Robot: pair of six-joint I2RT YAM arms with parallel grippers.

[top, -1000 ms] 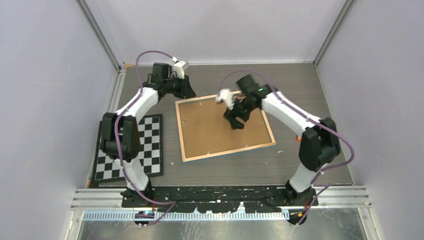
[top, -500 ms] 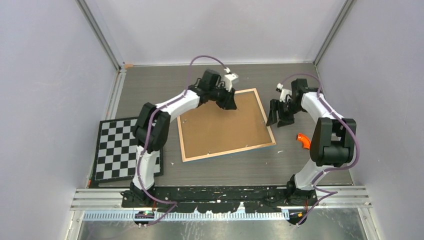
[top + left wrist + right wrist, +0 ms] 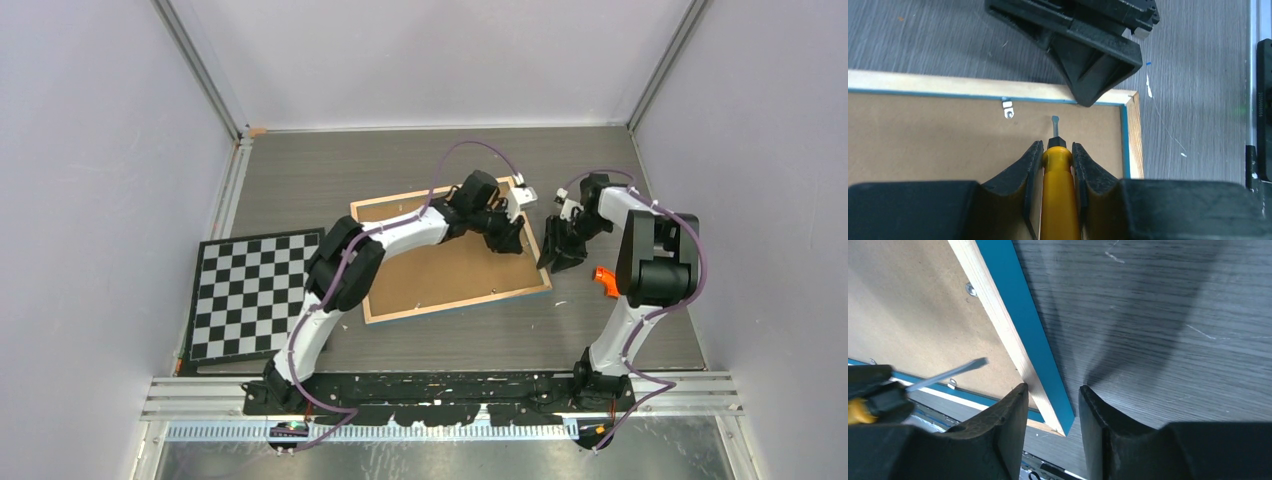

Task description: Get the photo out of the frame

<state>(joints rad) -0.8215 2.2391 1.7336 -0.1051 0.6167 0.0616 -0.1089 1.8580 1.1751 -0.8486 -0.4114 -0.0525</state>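
While bracing the frame (image 3: 450, 275) (face down on the bench (image 3: 300, 170), photo unseen, presumably under its brown back) with the right tool (image 3: 1050, 390), jaws part-open astride the right rim, slide the screwdriver (image 3: 1060, 190), clamped in the left tool (image 3: 1057, 145), flat under the metal tab (image 3: 1007, 108); lever gently.

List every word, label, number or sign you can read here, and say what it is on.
None readable. The back of the frame, the checkerboard and the screwdriver handle carry no print.
The small lit module at the near edge is too small to read.
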